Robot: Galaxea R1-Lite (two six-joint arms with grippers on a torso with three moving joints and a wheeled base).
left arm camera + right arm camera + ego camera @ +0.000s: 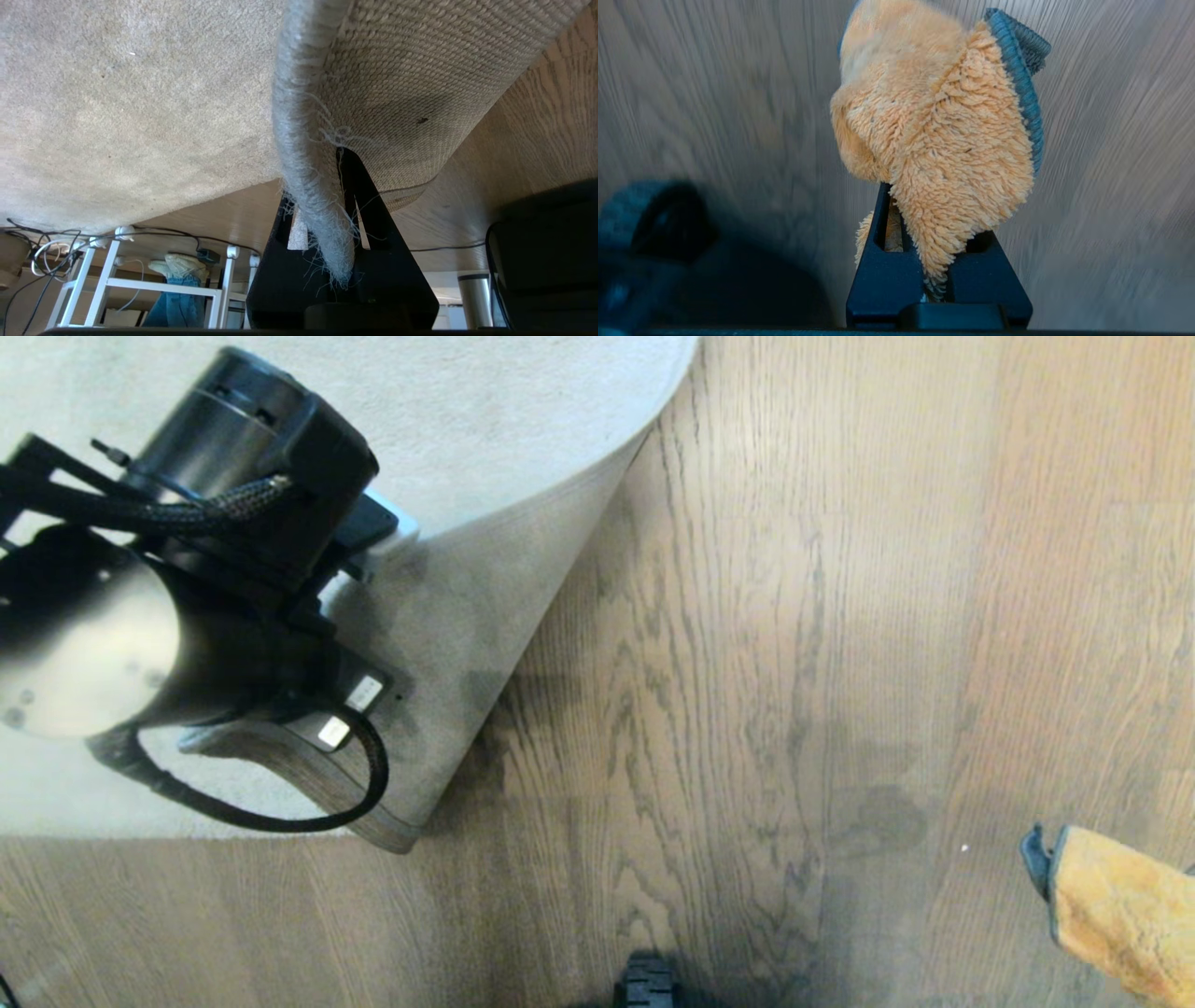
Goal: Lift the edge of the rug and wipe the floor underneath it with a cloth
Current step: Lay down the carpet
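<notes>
The pale grey rug (523,420) fills the upper left of the head view. Its rug edge (308,186) is raised and folded back, so the beige woven backing (467,644) faces up. My left gripper (322,186) is shut on that frayed edge, with the black left arm (187,569) above the fold. The brown-grey wood-grain floor (747,709) lies bare beside the fold. An orange fluffy cloth (943,140) with blue trim hangs from my right gripper (924,205), which is shut on it. In the head view the cloth (1120,915) sits at the lower right, above the floor.
A dark part of the robot base (646,985) shows at the bottom middle. In the left wrist view, a white frame (140,284), cables (46,242), a person's shoe and jeans leg (180,280) and a metal cylinder (474,298) stand beyond the rug.
</notes>
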